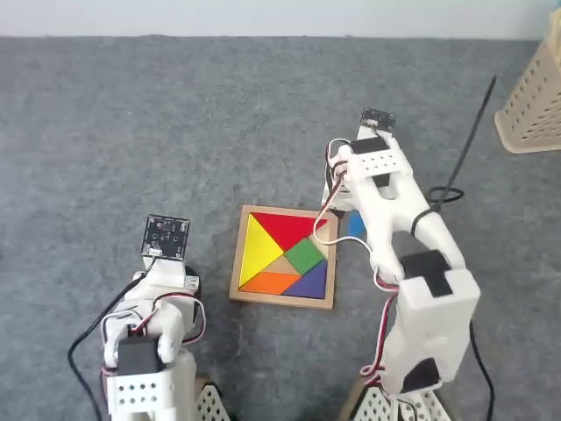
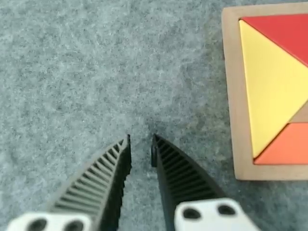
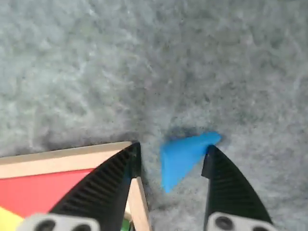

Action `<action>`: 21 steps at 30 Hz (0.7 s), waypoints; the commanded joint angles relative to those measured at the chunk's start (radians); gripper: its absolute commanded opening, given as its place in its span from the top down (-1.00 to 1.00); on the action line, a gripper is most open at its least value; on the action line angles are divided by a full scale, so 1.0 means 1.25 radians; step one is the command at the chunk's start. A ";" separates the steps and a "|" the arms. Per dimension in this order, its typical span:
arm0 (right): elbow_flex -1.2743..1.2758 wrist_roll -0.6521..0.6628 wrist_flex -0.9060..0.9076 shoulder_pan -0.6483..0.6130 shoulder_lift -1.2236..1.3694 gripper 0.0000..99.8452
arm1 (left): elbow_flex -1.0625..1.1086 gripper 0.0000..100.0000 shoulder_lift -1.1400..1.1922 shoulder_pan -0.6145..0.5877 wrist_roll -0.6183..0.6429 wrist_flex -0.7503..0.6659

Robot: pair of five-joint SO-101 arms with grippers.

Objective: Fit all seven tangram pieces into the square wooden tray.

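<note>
Our right gripper [image 3: 173,146] spreads wide astride the small blue triangular piece [image 3: 185,154], lying just outside the square wooden tray [image 3: 48,156]. One finger [image 3: 115,178] overlaps the tray's rim; closing, we risk snagging there and skidding the triangle away. Our left gripper [image 2: 141,137], narrow and empty, hovers beside the tray.

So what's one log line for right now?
right gripper open around blue triangle | blue triangle on carpet beside tray | left gripper open, empty
</note>
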 commanded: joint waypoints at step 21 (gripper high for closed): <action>-0.055 0.080 0.045 0.039 -0.030 0.99 | -0.007 0.86 -0.017 0.001 0.006 0.000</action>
